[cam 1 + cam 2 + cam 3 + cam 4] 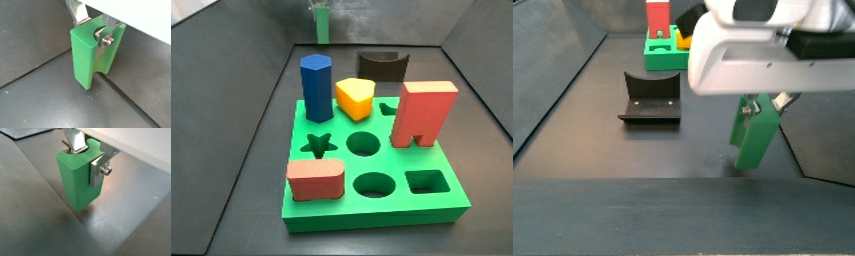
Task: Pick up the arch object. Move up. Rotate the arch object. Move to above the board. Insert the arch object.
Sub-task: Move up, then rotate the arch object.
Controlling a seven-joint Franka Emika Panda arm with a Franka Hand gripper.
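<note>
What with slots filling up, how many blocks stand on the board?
4: blue prism back left, yellow wedge beside it, tall red block right, pink block front left. The gripper, away from the board, holds the green arch.

Light even and fairly bright in all four views; source seems overhead, diffuse.

Both wrist views: dark floor (40, 203) carries a broad pale sheen, strongest near the wall. Gripper (95, 26) holds the green arch object (90, 57); its silver fingers (98, 169) catch small glints. A soft, faint shadow lies under the piece. Slight softness throughout, low resolution.

Side view: board (445, 205) is saturated green, well lit, with short soft shadows beside the blocks; far end is hazy.

Side view: gripper housing (747, 55) near the lens is overexposed white and blurred; fixture (651, 98) is dark, with little detail.
</note>
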